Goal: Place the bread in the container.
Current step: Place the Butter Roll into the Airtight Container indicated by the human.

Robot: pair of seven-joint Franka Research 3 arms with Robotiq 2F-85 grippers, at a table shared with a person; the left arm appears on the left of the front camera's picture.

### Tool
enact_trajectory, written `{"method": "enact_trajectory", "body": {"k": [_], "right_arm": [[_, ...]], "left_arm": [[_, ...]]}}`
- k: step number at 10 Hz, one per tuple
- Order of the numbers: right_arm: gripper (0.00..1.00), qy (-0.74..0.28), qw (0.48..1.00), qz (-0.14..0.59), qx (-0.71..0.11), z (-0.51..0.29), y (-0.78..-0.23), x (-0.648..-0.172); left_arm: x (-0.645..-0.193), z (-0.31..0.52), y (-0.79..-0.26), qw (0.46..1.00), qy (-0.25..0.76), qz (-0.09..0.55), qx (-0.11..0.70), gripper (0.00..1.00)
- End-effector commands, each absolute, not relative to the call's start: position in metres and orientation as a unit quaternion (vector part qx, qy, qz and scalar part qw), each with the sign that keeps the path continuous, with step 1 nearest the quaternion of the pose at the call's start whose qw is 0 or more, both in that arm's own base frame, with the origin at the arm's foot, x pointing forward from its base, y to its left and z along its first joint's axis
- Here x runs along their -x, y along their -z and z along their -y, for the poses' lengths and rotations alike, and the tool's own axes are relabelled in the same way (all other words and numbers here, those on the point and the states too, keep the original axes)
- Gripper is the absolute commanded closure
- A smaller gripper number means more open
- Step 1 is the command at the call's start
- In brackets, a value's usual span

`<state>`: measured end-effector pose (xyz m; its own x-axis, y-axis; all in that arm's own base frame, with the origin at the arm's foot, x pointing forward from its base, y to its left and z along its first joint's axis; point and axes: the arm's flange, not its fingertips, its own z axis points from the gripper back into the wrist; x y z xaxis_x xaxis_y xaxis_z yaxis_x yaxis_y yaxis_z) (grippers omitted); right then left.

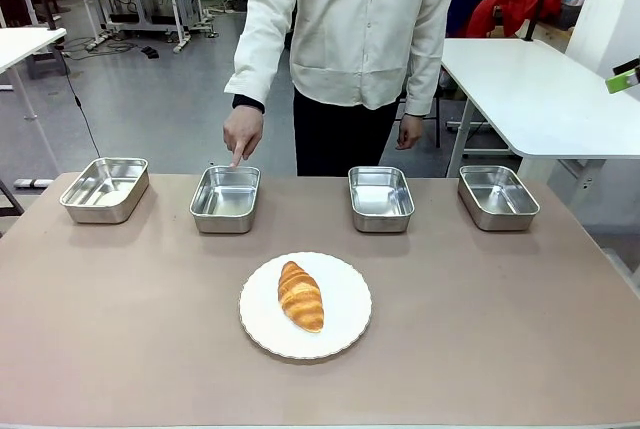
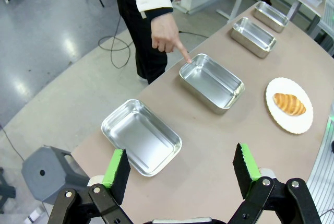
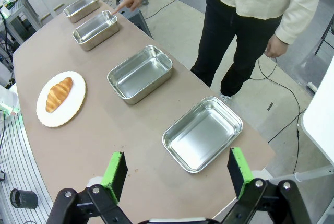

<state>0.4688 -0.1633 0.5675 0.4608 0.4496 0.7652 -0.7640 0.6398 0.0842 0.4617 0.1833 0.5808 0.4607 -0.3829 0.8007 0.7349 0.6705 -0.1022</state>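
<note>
The left fingers [image 2: 115, 169] and the right fingers [image 3: 114, 173] both hang released and empty, well above the counter [image 1: 500, 329]. The croissant [image 1: 301, 296] lies on a white plate [image 1: 348, 299], far ahead of either pair. The person's hand [image 1: 242, 133] points at one steel tray [image 1: 222, 223]. I'd pinch the croissant's thick middle gently, then lower it there.

shiny metal container [image 1: 225, 221]; flaky ridged bread [image 1: 301, 296]; smooth white plate [image 1: 345, 311]; matt brown table [image 1: 500, 329].
</note>
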Motion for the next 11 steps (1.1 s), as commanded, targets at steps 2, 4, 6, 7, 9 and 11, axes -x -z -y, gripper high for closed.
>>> {"method": "enact_trajectory", "body": {"k": [2, 4, 6, 7, 9, 11], "right_arm": [[0.0, -0.368, 0.826, 0.369, -0.216, 0.163, -0.568, -0.469], [0.0, -0.368, 0.826, 0.369, -0.216, 0.163, -0.568, -0.469], [0.0, -0.368, 0.826, 0.369, -0.216, 0.163, -0.568, -0.469], [0.0, -0.368, 0.826, 0.369, -0.216, 0.163, -0.568, -0.469], [0.0, -0.368, 0.826, 0.369, -0.216, 0.163, -0.568, -0.469], [0.0, -0.368, 0.826, 0.369, -0.216, 0.163, -0.568, -0.469]], "left_arm": [[-0.46, -0.186, -0.581, 0.82, 0.345, 0.397, 0.227, 0.0], [-0.46, -0.186, -0.581, 0.82, 0.345, 0.397, 0.227, 0.0], [-0.46, -0.154, -0.586, 0.835, 0.35, 0.373, 0.202, 0.0], [-0.462, -0.124, -0.589, 0.853, 0.345, 0.35, 0.177, 0.0], [-0.466, -0.047, -0.588, 0.873, 0.334, 0.33, 0.133, 0.0], [-0.464, 0.031, -0.572, 0.897, 0.33, 0.273, 0.11, 0.0]]}}
